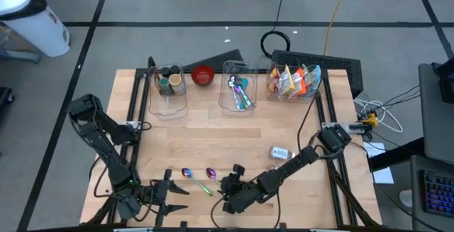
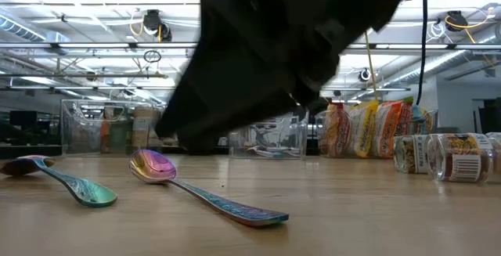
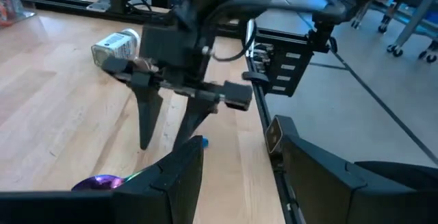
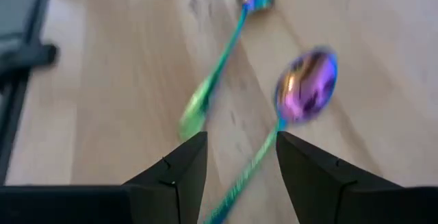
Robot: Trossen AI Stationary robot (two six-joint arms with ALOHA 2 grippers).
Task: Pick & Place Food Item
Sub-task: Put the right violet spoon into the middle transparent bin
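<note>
Two iridescent spoons lie on the wooden table near its front edge: one (image 1: pixel 211 175) with its purple bowl (image 4: pixel 306 85) up, the other (image 1: pixel 187 174) to its left, which also shows in the right wrist view (image 4: pixel 217 66). My right gripper (image 1: pixel 225 191) is open and low over the table. Its fingers (image 4: pixel 179 164) are in the air above the nearer spoon's handle (image 4: pixel 254 168). My left gripper (image 1: pixel 174 196) is open and empty at the front left, facing my right gripper (image 3: pixel 168 131). A small labelled jar (image 1: pixel 280 152) lies on its side.
Along the far edge stand a clear bin with jars (image 1: pixel 170 83), a red bowl (image 1: pixel 203 74), a clear bin with utensils (image 1: pixel 239 91) and a bin of snack packets (image 1: pixel 292 81). Bare wood (image 1: pixel 213 129) lies in the table's middle.
</note>
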